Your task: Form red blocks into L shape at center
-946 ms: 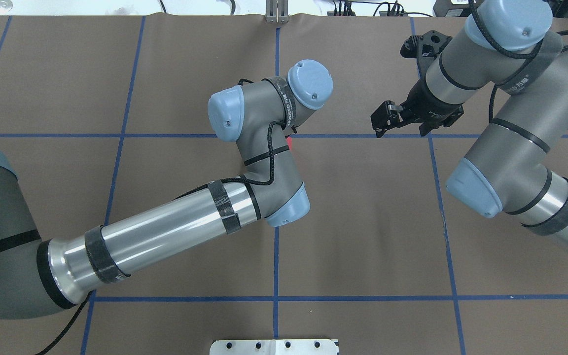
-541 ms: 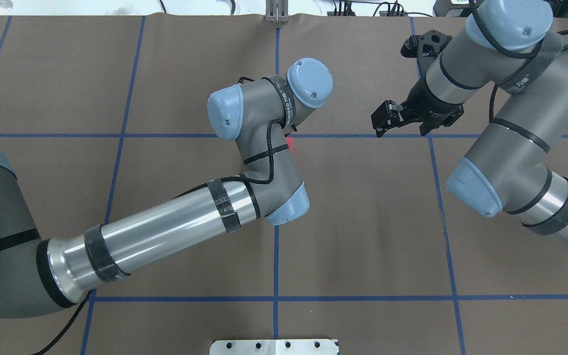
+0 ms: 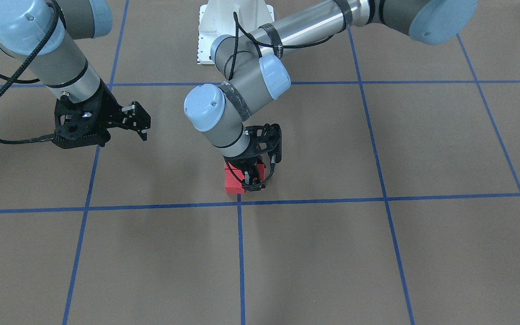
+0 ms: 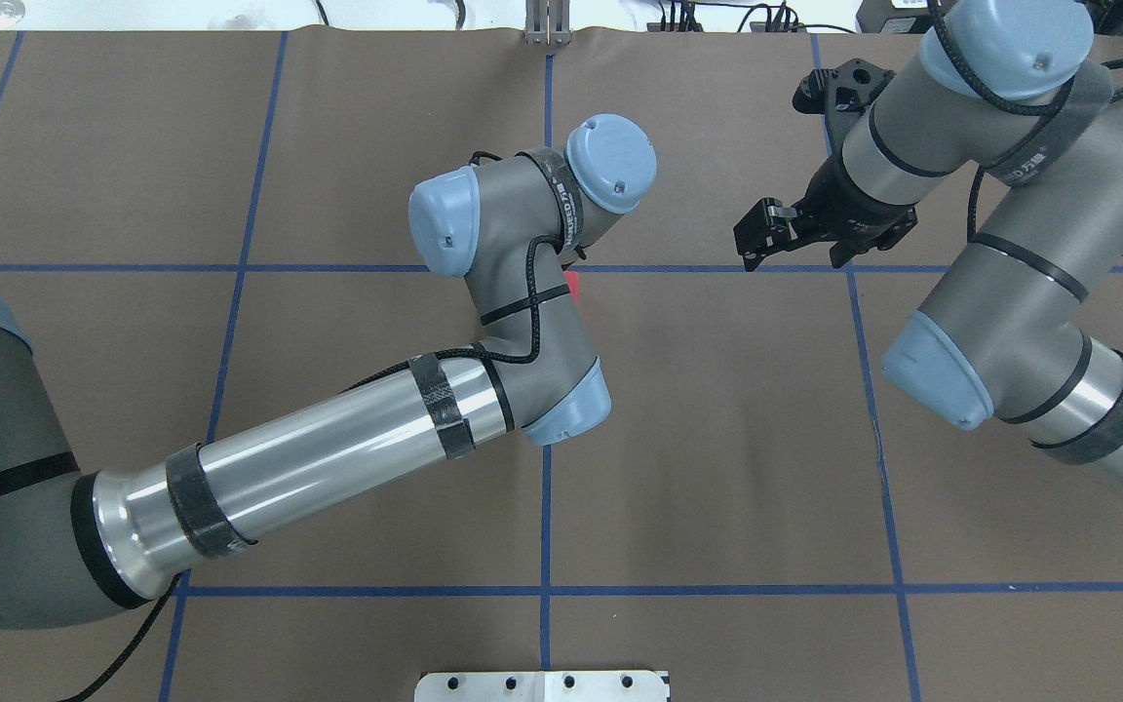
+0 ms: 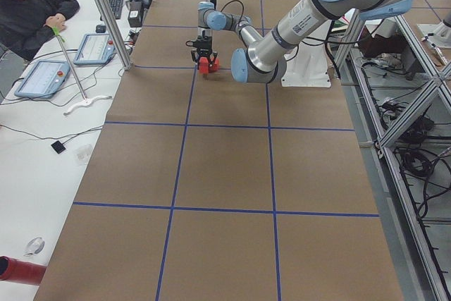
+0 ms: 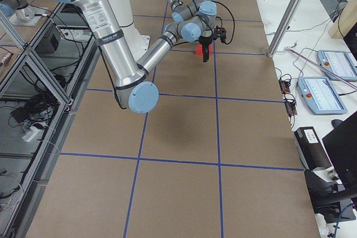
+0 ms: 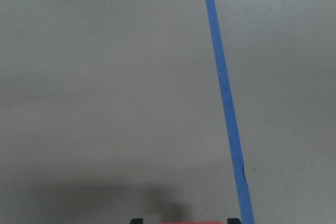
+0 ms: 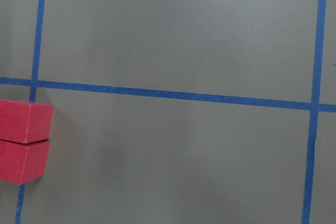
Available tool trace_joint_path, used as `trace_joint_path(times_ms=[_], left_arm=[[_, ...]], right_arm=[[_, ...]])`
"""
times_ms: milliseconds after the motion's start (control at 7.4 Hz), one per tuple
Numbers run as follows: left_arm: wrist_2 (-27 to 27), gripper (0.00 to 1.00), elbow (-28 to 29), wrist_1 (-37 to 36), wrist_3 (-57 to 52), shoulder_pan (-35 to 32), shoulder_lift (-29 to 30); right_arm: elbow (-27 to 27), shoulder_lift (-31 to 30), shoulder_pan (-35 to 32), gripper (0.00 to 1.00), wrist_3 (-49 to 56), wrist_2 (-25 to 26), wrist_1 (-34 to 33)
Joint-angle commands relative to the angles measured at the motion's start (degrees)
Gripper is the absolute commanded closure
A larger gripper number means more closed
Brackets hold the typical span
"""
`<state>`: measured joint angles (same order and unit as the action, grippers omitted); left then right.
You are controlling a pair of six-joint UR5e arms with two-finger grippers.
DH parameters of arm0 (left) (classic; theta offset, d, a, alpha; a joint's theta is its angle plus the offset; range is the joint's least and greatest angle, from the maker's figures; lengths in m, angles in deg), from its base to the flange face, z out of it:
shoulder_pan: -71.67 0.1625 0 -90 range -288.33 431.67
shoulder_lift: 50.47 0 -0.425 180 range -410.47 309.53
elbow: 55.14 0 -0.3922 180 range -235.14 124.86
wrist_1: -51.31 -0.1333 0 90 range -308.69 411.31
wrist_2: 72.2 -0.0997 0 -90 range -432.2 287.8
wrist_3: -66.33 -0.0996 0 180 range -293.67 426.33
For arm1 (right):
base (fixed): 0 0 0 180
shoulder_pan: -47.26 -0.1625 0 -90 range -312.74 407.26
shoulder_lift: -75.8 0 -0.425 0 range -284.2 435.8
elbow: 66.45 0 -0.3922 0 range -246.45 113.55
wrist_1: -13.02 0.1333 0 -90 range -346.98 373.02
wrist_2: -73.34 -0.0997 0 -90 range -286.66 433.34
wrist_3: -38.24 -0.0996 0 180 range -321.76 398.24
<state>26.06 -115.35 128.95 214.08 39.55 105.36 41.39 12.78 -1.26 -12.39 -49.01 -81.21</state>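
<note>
Seating red block (image 7: 184,222) 12 o'clock of center (image 3: 239,201) | left gripper (image 3: 253,177): partly open over it | right gripper (image 3: 141,121): apart | next: square L, close.

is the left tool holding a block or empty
Empty: the left tool is partly open over a red block; its wrist view shows just a strip of red between the fingertips.

Matte red blocks (image 3: 232,184) side by side, flat, just beside the center (image 3: 239,201).

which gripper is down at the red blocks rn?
The left gripper: down by the center, partly open over one of the red blocks. The right gripper hangs open off to the side, holding nothing.
</note>
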Motion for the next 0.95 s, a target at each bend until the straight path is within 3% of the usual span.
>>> trace_joint_path(times_ms=[0,135,405,811], left_arm=[[0.0,0.22,0.0,0.05,0.0,0.04,-0.01],[0.0,0.2,0.0,0.05,0.0,0.13,-0.01],[0.0,0.04,0.0,0.05,-1.57,0.13,-0.09],[-0.09,0.01,-0.35,-0.38,-3.16,-0.31,-0.01]], right_arm=[[0.0,0.0,0.0,0.01,0.0,0.0,0.0],[0.0,0.0,0.0,0.01,0.0,0.0,-0.08],[0.0,0.09,0.0,0.01,0.0,0.0,-0.08],[0.0,0.18,-0.26,0.01,0.0,-0.09,0.0]])
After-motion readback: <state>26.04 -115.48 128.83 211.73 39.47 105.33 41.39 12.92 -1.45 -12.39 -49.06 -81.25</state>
